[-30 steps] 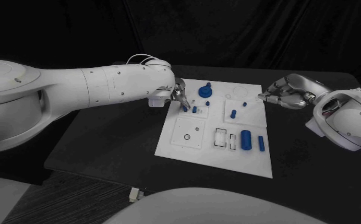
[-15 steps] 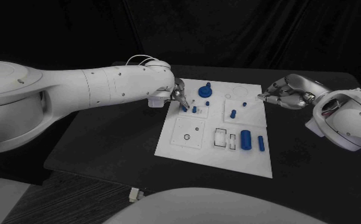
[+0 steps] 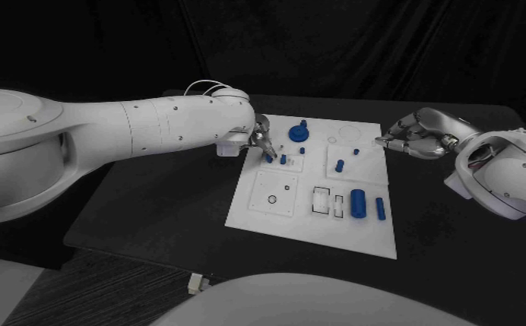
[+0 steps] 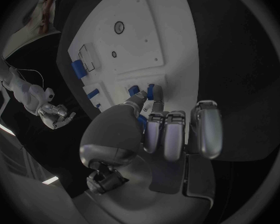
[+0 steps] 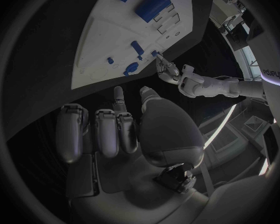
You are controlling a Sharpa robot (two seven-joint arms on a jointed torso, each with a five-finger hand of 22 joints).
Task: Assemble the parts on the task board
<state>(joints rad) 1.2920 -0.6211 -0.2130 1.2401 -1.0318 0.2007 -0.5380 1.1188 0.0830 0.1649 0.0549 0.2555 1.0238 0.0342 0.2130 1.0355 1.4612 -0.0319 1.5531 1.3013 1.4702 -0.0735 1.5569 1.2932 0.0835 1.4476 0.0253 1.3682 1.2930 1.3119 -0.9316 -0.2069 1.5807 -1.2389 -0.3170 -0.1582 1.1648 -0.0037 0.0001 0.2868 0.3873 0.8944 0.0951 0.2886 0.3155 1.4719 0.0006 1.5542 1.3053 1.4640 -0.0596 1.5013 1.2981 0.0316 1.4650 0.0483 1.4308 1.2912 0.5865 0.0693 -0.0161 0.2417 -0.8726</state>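
The white task board (image 3: 318,229) lies in the middle of the black table. My left hand (image 3: 260,137) reaches over the board's far left corner, and its thumb and a finger pinch a small blue peg (image 3: 268,157) standing in the board. The left wrist view shows those fingertips (image 4: 154,103) closed on the peg (image 4: 150,90). A second small peg (image 3: 283,159) stands just beside it. My right hand (image 3: 416,134) hovers off the board's far right edge with its fingers curled in and nothing held.
More blue parts sit on the board: a round knob (image 3: 298,133) at the far side, two short pegs (image 3: 340,165) in the middle, a thick cylinder (image 3: 359,197) and a slim one (image 3: 380,208) at the near right. Bare black table (image 3: 164,197) surrounds the board.
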